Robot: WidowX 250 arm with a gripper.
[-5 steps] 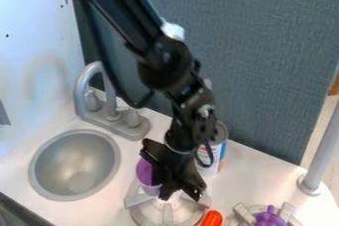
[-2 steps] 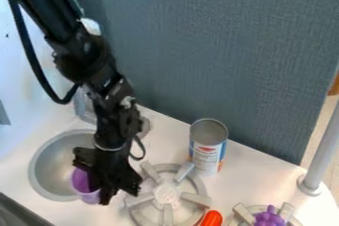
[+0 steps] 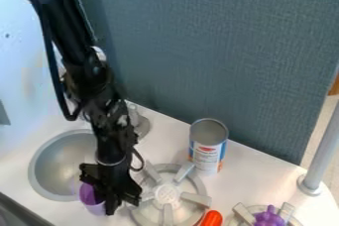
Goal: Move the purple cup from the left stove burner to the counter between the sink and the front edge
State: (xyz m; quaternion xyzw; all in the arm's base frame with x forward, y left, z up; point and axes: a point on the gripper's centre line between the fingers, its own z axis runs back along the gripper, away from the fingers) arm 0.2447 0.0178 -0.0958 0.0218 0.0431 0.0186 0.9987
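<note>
Camera view: from where I sit, my gripper hangs low over the desk, just beside the right-hand front edge of the round sink. As I see it, the fingers are closed on the purple cup, which sits at their left side, partly hidden behind them. I make out the cup near the sink's rim, its lower end showing pale against the desk; whether it touches the desk, I can't tell from this angle.

On the other side of the gripper I have the nearer burner, grey with raised arms, close by. An open can stands upright behind that burner, near the blue-grey panel. Toward the front, an orange-red thing lies just beside the burner, cut off by the lower edge of my view. Farther right I see a second burner with a bumpy purple thing on it, and beyond them a grey pole rises from the desk. Behind my arm, part of the faucet shows at the back of the sink.
</note>
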